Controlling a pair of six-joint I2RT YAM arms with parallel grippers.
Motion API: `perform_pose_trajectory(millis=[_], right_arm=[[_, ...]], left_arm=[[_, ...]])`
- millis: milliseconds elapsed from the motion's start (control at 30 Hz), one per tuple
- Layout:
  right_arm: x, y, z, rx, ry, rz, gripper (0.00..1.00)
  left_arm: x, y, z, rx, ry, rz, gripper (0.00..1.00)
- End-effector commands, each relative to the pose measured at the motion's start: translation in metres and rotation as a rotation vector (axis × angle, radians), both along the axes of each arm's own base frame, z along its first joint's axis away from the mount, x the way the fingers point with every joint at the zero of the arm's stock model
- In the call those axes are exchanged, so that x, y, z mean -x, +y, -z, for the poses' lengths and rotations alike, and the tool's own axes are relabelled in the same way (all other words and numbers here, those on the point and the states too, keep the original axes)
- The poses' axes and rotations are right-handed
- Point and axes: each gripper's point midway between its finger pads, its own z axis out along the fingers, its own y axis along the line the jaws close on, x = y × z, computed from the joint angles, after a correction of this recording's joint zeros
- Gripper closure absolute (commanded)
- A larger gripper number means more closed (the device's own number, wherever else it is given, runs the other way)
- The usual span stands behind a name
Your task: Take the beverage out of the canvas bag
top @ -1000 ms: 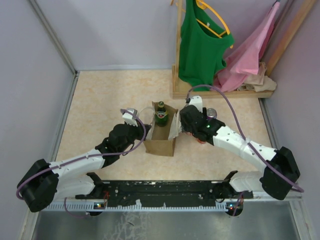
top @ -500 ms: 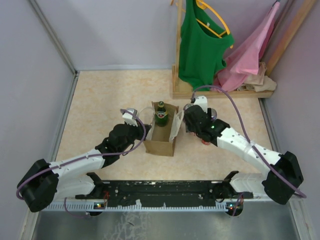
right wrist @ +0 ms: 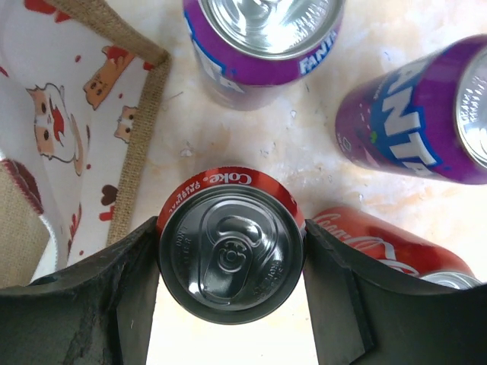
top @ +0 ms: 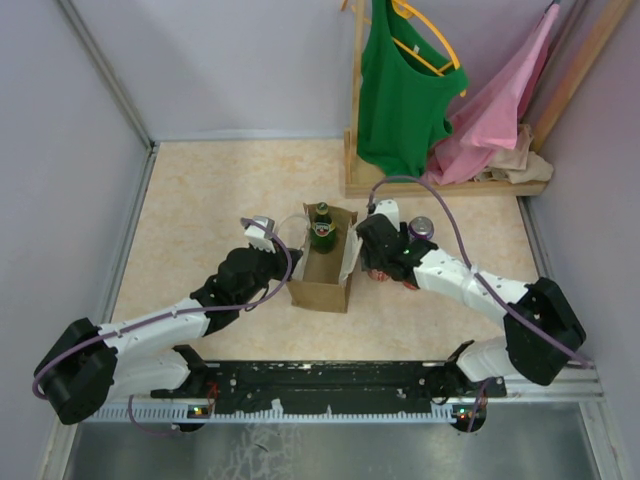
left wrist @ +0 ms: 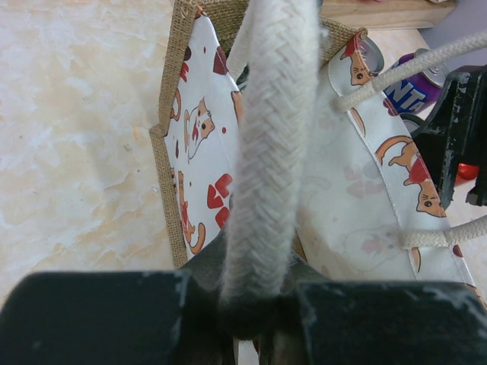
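Standing upright near the middle of the table [top: 200, 220], the canvas bag [top: 320, 295] is a small boxy tan-brown sack of coarse weave with its mouth open. Its white lining [left wrist: 205, 152] is printed with orange cats and red hearts. A green bottle [top: 321, 228] stands inside at the far end, its cap above the rim. The left gripper [left wrist: 255, 304] is clenched on one thick white rope handle [left wrist: 270, 152], which rises straight from between the jaws. Just right of the bag, the right gripper [right wrist: 232, 262] grasps a red Coke can [right wrist: 228, 243] held upright, a finger pressed on each side. Near it on the table are two purple Fanta cans [right wrist: 262, 38] [right wrist: 418, 114] and a second red can [right wrist: 380, 243]. Against the far wall stands a wooden rack [top: 355, 120] holding a green top [top: 400, 90] and a pink garment [top: 500, 110].
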Motion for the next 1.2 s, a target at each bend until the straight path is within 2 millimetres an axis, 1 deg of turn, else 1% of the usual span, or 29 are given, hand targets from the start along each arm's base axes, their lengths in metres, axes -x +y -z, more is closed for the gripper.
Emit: perform_pose_trajectory(millis=[0,33,67,167,200,267,300,333,400,467,533,633,733,767,833,900,967,1033,1067,1100,1167], right_arm=[[-0.028,0.02,-0.023,-0.079,-0.1,0.007,1.0],[-0.028,0.021,-0.019,-0.076,-0.091,0.007,1.0],[-0.028,0.022,-0.017,-0.075,-0.085,0.007,0.98],[-0.027,0.021,-0.012,-0.073,-0.071,0.019,0.83],[-0.026,0.02,-0.012,-0.073,-0.068,0.023,0.76],[-0.024,0.018,-0.013,-0.068,-0.062,0.029,0.47],[-0.024,0.017,-0.014,-0.065,-0.063,0.033,0.35],[-0.023,0.015,-0.017,-0.064,-0.066,0.037,0.28],[-0.021,0.012,-0.023,-0.062,-0.074,0.041,0.18],[-0.02,0.008,-0.035,-0.065,-0.095,0.043,0.12],[-0.021,0.006,-0.052,-0.072,-0.126,0.045,0.1],[-0.023,0.002,-0.084,-0.093,-0.189,0.047,0.09],[-0.025,-0.004,-0.125,-0.117,-0.276,0.055,0.09],[-0.027,-0.006,-0.144,-0.126,-0.318,0.06,0.09],[-0.028,-0.011,-0.173,-0.144,-0.383,0.063,0.09],[-0.028,-0.011,-0.203,-0.179,-0.446,0.05,0.1],[-0.03,-0.006,-0.226,-0.21,-0.491,0.024,0.11],[-0.032,0.002,-0.245,-0.241,-0.525,-0.016,0.16],[-0.034,0.008,-0.251,-0.256,-0.536,-0.043,0.22],[-0.036,0.016,-0.255,-0.269,-0.539,-0.071,0.29],[-0.039,0.033,-0.257,-0.29,-0.535,-0.129,0.42]], left_arm=[[0.007,0.003,0.017,-0.049,0.047,0.011,1.0],[0.007,0.003,0.017,-0.05,0.047,0.01,0.99],[0.007,0.003,0.017,-0.05,0.046,0.01,0.99],[0.007,0.003,0.016,-0.052,0.044,0.009,0.97],[0.006,0.003,0.015,-0.05,0.043,0.009,0.96],[0.006,0.003,0.015,-0.052,0.043,0.009,0.95],[0.006,0.002,0.015,-0.053,0.043,0.01,0.95],[0.006,0.002,0.015,-0.053,0.043,0.009,0.95],[0.005,0.001,0.015,-0.054,0.043,0.012,0.95],[0.005,0.0,0.015,-0.054,0.045,0.016,0.94],[0.004,-0.002,0.014,-0.054,0.042,0.02,0.92],[0.003,-0.004,0.013,-0.054,0.039,0.024,0.89],[0.001,-0.005,0.011,-0.053,0.03,0.025,0.86],[0.001,-0.005,0.009,-0.053,0.025,0.025,0.85],[-0.001,-0.006,0.007,-0.054,0.015,0.023,0.83],[-0.003,-0.006,0.006,-0.059,0.007,0.02,0.81],[-0.004,-0.006,0.004,-0.062,0.001,0.015,0.8],[-0.005,-0.005,0.004,-0.063,0.0,0.012,0.8],[-0.006,-0.005,0.004,-0.063,0.0,0.008,0.79],[-0.006,-0.005,0.004,-0.062,0.0,0.006,0.78],[-0.006,-0.003,0.002,-0.061,-0.003,-0.003,0.66]])
